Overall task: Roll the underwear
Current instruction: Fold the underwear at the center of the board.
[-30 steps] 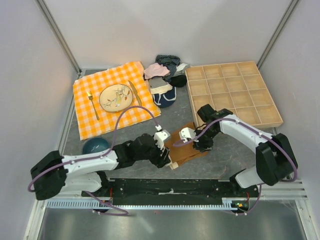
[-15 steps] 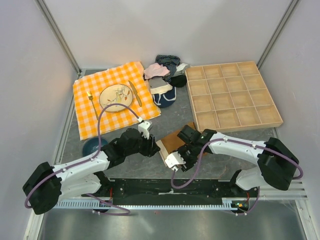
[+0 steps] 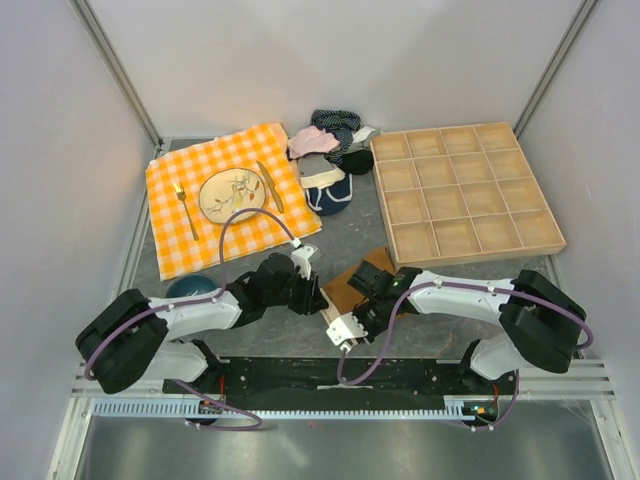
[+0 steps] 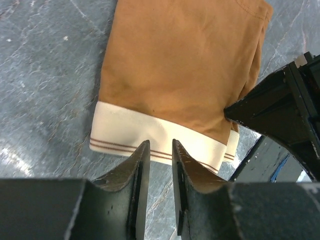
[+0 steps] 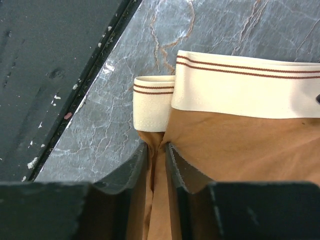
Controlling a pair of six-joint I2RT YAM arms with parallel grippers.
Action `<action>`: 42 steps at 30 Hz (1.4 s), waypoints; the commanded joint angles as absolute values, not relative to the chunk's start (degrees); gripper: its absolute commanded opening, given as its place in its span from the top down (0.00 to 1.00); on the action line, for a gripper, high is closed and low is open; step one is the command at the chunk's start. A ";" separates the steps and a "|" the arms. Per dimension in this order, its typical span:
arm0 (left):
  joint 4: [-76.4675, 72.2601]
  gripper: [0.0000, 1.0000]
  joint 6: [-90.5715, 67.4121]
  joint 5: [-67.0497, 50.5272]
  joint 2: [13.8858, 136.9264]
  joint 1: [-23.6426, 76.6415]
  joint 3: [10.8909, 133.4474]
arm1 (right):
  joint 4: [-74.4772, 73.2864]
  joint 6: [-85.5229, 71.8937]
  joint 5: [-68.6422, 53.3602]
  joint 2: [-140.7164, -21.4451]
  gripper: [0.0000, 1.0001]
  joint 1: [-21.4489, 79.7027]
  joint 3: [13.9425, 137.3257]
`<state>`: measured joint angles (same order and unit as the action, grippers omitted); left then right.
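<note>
right claw (image 5: 156,146) is clenched on a fold of the underwear (image 4: 180,65); left claw (image 4: 159,145) grip at the waistband (image 4: 125,125) cannot be told. roll gets skewed if held unevenly.

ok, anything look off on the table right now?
The folded rust-brown underwear with cream waistband is uneven: in the right wrist view a lower waistband layer pokes out left of the top one, edges staggered. Fabric also puckers in the right pincer. Nothing spilled or damaged.

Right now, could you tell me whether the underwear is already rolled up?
No, the underwear lies flat, its cream waistband stretched out straight.
</note>
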<state>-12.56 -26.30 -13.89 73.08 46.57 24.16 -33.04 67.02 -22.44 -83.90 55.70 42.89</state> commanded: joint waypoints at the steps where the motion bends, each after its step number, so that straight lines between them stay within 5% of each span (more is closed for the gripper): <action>1: -19.42 0.72 -28.56 -17.66 76.72 46.23 26.89 | -30.59 66.18 -18.90 -86.31 0.77 55.99 42.89; 8: -19.17 0.81 -28.56 -17.05 81.47 46.14 26.98 | -34.09 62.93 -21.27 -86.22 0.99 55.90 47.45; 30: -16.70 0.83 -28.65 -12.13 79.72 43.51 24.00 | -43.94 59.24 -25.74 -100.02 0.99 49.49 71.89; 35: -16.35 0.74 -27.95 -11.78 72.96 42.28 22.77 | -45.09 60.20 -29.53 -99.32 0.99 49.04 70.15; 42: -16.87 0.48 -26.28 -13.53 58.37 42.19 17.95 | -43.69 58.01 -34.36 -99.40 0.99 48.87 67.33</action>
